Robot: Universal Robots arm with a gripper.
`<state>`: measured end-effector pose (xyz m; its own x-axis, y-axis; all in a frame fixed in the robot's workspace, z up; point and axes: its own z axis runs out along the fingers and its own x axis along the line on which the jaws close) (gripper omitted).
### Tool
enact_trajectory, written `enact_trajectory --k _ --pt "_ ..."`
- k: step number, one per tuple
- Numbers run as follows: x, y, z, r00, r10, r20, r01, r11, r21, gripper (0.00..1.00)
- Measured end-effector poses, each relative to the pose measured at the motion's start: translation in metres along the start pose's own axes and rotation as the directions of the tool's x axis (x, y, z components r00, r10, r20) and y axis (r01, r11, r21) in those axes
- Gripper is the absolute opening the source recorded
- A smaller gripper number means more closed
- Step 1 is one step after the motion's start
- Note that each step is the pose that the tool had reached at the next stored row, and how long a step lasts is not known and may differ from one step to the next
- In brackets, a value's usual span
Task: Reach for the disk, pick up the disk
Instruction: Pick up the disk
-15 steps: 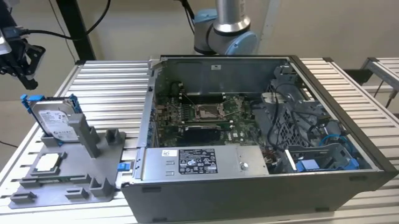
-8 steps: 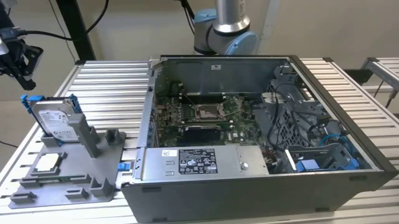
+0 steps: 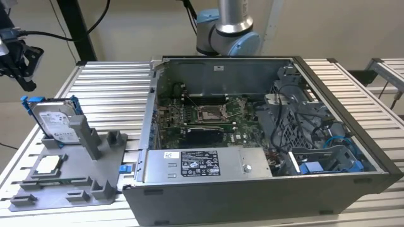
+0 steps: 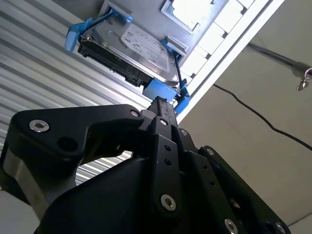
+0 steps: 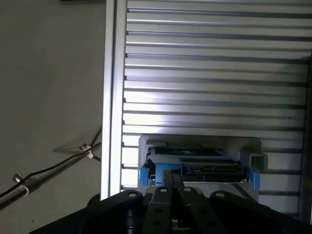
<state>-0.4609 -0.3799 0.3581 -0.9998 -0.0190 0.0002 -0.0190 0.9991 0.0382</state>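
Note:
The disk (image 3: 56, 120) is a silver-grey hard drive with a white label in a blue bracket. It stands upright on edge in a grey holder (image 3: 85, 137) at the exterior view's left. My black gripper (image 3: 28, 85) hangs above it and a little further to the exterior view's left, apart from it. In both wrist views the fingers lie together with nothing between them, and the gripper (image 4: 160, 101) (image 5: 171, 173) points toward the blue-framed disk (image 4: 141, 48) (image 5: 195, 165) just beyond its tips.
A grey fixture plate (image 3: 69, 182) under the holder carries a small square silver chip (image 3: 49, 164). An open computer case (image 3: 252, 198) takes up the middle and right of the slatted aluminium table (image 3: 113, 85). A cable (image 5: 48, 168) runs over the floor past the table edge.

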Motion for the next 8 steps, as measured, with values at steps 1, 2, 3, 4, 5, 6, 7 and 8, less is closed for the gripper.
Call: enact_trajectory --k 1,2,3,4,5,6,7,8 --pt "0.0000 0.0000 0.0000 1.0000 0.000 0.0000 0.000 1.0000 0.0000 0.00" --pt "0.0000 0.0000 0.0000 1.0000 0.000 0.0000 0.000 1.0000 0.0000 0.00" --pt "0.0000 0.0000 0.0000 1.0000 -0.002 -0.0001 0.002 1.0000 0.0000 0.00" --pt "0.0000 0.0000 0.0000 1.0000 -0.004 -0.0002 0.004 1.0000 0.0000 0.00" --pt "0.0000 0.0000 0.0000 1.0000 -0.007 -0.0003 0.007 1.0000 0.0000 0.00" --pt "0.0000 0.0000 0.0000 0.9999 -0.013 -0.0005 0.013 0.9999 0.0000 0.00" --pt "0.0000 0.0000 0.0000 0.9998 -0.019 -0.0007 0.019 0.9998 0.0000 0.00" --pt "0.0000 0.0000 0.0001 0.9996 -0.028 -0.0010 0.028 0.9996 0.0000 0.00"
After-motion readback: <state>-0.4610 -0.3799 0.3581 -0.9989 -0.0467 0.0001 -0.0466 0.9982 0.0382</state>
